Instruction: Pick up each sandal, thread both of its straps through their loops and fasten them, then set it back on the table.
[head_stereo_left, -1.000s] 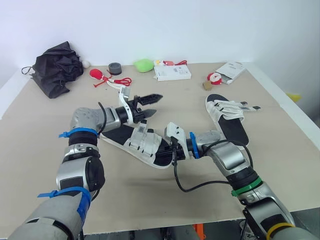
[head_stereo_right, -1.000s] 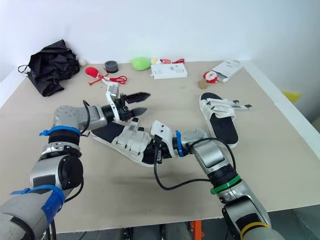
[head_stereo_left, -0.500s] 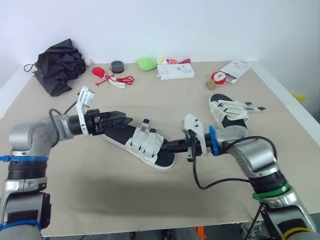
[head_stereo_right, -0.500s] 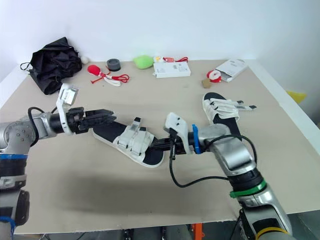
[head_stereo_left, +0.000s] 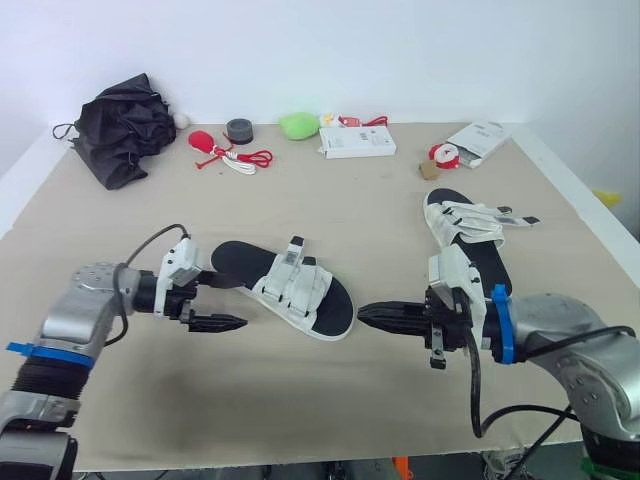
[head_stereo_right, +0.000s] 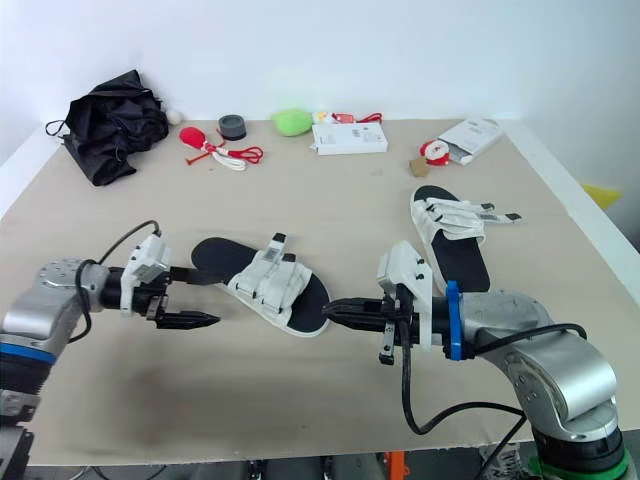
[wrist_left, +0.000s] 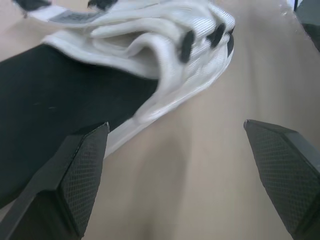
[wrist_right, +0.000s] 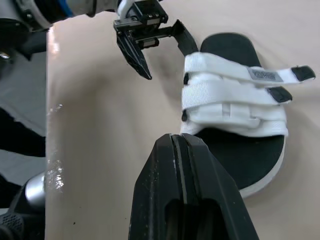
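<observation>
On the worktop (head_stereo_left: 330, 210) one sandal (head_stereo_left: 285, 290) lies in the middle, with the left hand (head_stereo_left: 238, 303) just to its left and the right hand (head_stereo_left: 365, 315) just to its right, the other sandal (head_stereo_left: 470, 235) lies further right and behind, and an umbrella (head_stereo_left: 125, 125), a tape roll (head_stereo_left: 239, 131) and a box (head_stereo_left: 357, 143) lie along the far edge.

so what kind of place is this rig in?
Probably a lab test bench: a plain tan table against a bare white wall, two sandals laid out, and unrelated props at the back like a black fabric bundle and a white box.
</observation>
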